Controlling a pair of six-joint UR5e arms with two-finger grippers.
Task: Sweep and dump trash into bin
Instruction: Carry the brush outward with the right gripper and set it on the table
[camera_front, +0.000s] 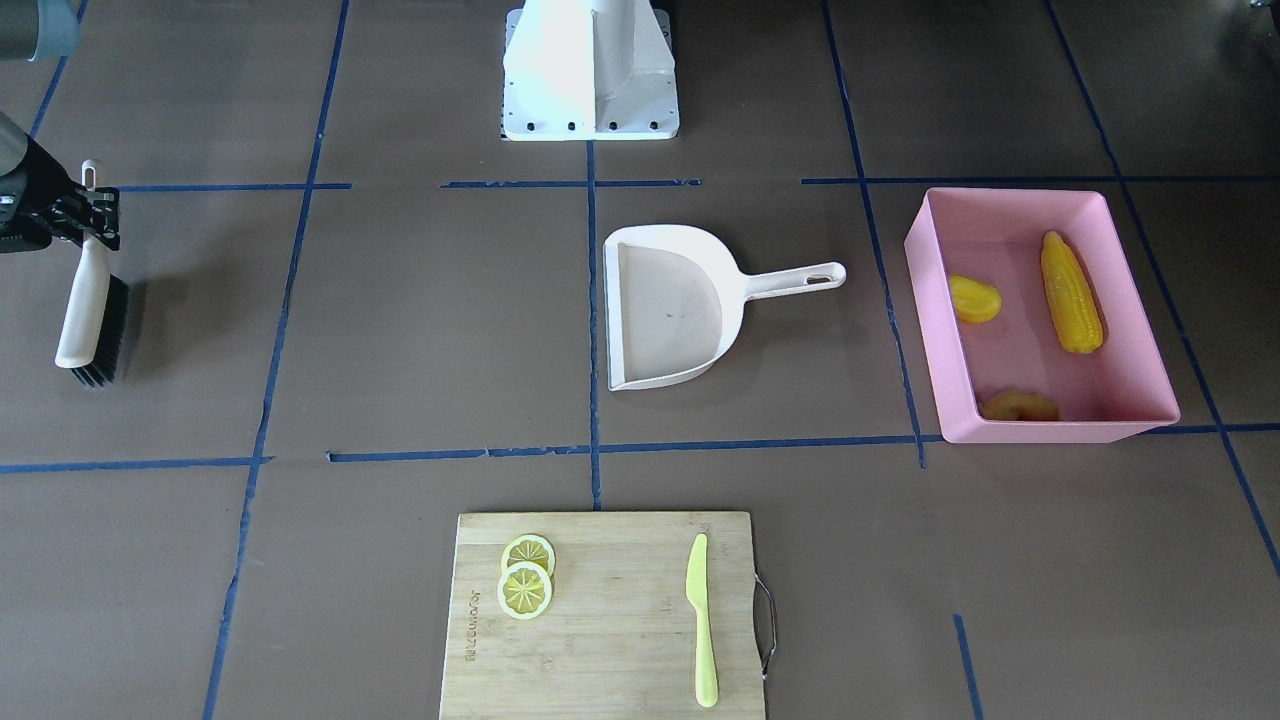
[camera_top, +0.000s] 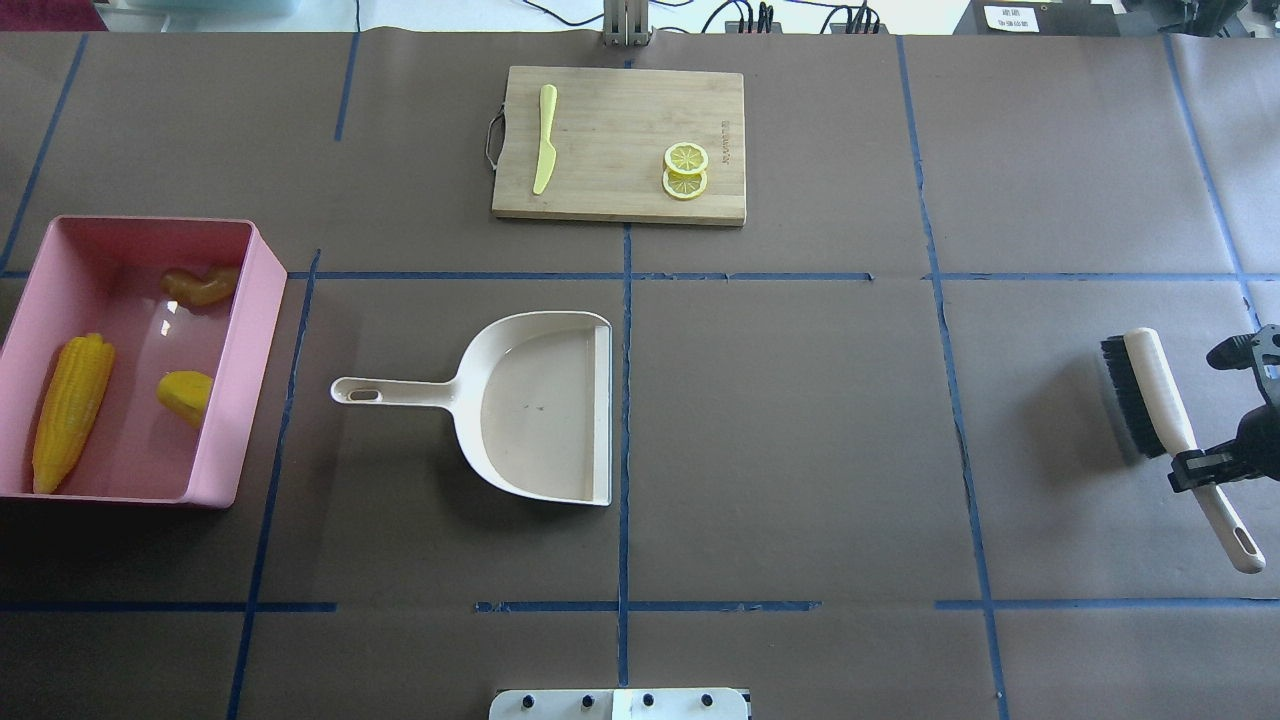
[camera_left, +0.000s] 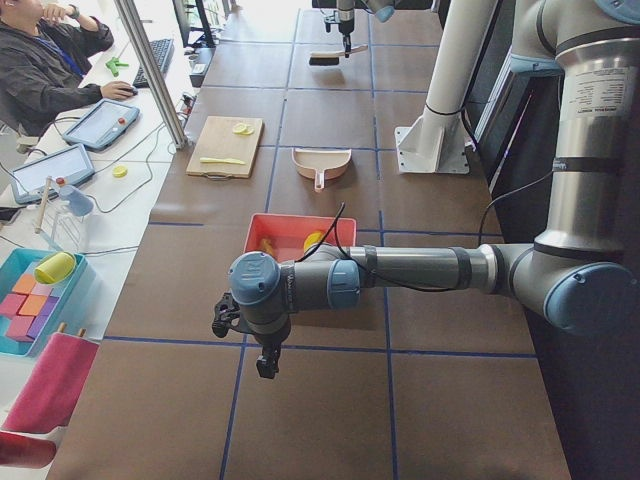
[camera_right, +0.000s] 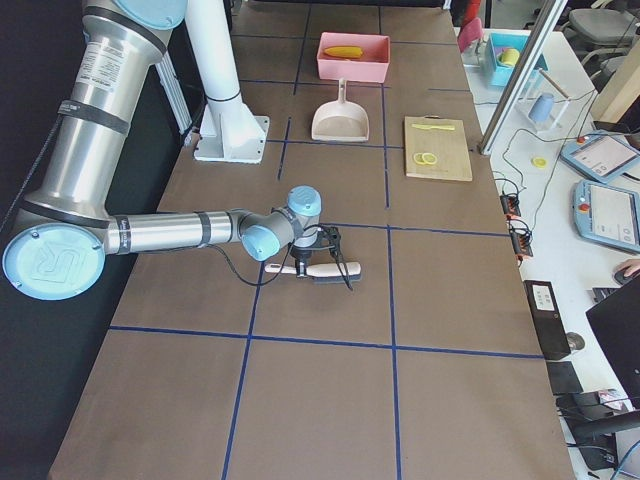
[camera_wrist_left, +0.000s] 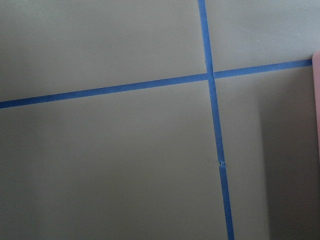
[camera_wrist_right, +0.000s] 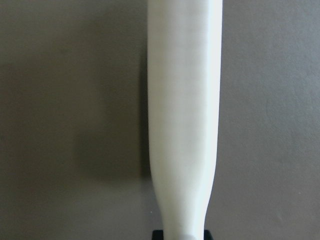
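Note:
The pink bin (camera_front: 1010, 195) holds all the trash: a long corn cob (camera_front: 1070, 292), a rounded yellow lump (camera_front: 975, 298) and a tan-orange ginger root (camera_front: 1018, 406). From overhead the bin (camera_top: 245, 350) is at the far left. My right gripper (camera_top: 1205, 470) is shut on the handle of a cream brush (camera_top: 1150, 390) with black bristles, low over the table at the far right. My left gripper (camera_left: 266, 366) hangs over bare table beside the bin; I cannot tell whether it is open or shut.
An empty cream dustpan (camera_top: 540, 405) lies mid-table, its handle pointing toward the bin. A wooden cutting board (camera_top: 610, 140) at the far edge carries a pale green knife (camera_top: 545, 150) and two lemon slices (camera_top: 686, 170). The robot base (camera_front: 590, 90) stands at the near edge.

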